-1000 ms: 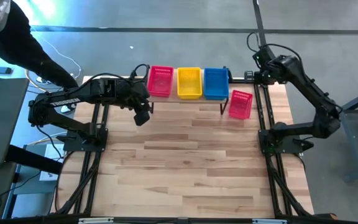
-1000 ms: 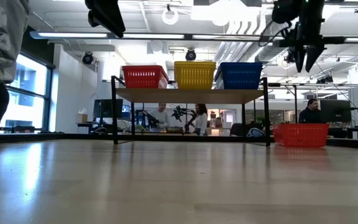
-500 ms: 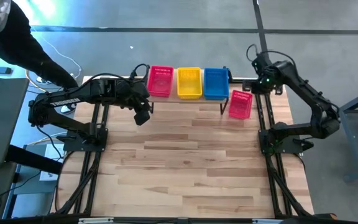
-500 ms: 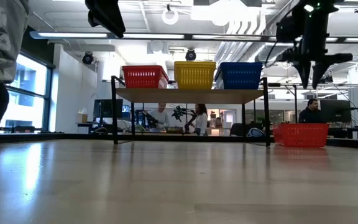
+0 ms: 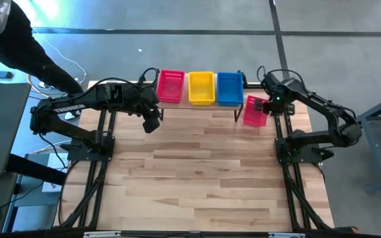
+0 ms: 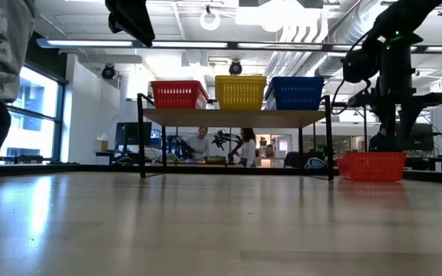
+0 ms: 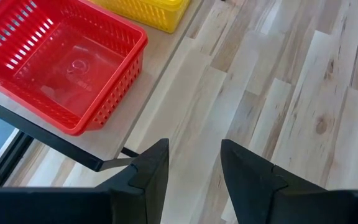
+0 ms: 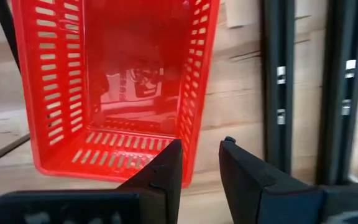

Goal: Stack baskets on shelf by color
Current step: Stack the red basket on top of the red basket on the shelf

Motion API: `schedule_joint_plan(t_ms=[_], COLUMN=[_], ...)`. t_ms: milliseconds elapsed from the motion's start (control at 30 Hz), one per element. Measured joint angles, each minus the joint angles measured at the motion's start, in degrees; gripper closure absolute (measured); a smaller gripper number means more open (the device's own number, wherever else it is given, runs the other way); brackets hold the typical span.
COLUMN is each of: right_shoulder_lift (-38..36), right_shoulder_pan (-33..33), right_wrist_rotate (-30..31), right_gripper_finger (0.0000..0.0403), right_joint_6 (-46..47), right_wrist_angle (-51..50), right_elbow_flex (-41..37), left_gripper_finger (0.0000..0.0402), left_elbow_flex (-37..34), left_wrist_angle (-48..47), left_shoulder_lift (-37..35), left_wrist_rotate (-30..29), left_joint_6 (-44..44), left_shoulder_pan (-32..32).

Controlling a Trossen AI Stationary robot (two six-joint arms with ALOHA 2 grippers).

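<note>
The shelf (image 6: 236,117) carries a red basket (image 5: 170,86), a yellow basket (image 5: 201,88) and a blue basket (image 5: 229,88) side by side on their bases. A second red basket (image 5: 254,111) rests on the table just right of the shelf. My right gripper (image 8: 201,158) points down just above it, open, with one finger on either side of the long wall (image 8: 194,93) on the table's right side, near a corner. My left gripper (image 7: 194,162) hangs open above the table in front of the shelf's red basket (image 7: 61,62).
A black frame rail (image 5: 278,119) runs close to the right of the red basket on the table. A person (image 5: 18,39) stands at the table's far left corner. Bare wooden tabletop (image 5: 197,172) lies in front of the shelf.
My right gripper has come down from above shelf height toward the red basket on the table and has tipped further downward; it stays open. The baskets have not moved.
</note>
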Motion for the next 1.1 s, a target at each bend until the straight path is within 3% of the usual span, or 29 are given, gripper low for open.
schedule_joint_plan(t_ms=[467,600,733,1100], right_shoulder_lift=[0.0,0.0,0.0,-4.4], right_shoulder_pan=[1.4,1.6,2.8,10.4], right_wrist_rotate=[0.8,0.7,2.3,8.5], right_gripper_finger=[0.0312,0.0336,0.0391,0.04], right_joint_6=[5.4,5.5,5.3,12.1], right_wrist_angle=[10.2,13.2,13.3,12.4], right_elbow_flex=[-9.2,-10.9,-10.9,-10.9], left_gripper_finger=[0.0266,0.0266,0.0266,0.0266], left_elbow_flex=[0.0,0.0,0.0,0.0], left_wrist_angle=[0.0,0.0,0.0,0.0], left_shoulder_lift=[0.0,0.0,0.0,0.0], left_wrist_rotate=[0.0,0.0,0.0,0.0], left_joint_6=[-0.1,-0.1,-0.1,0.0], left_shoulder_pan=[0.0,0.0,0.0,0.0])
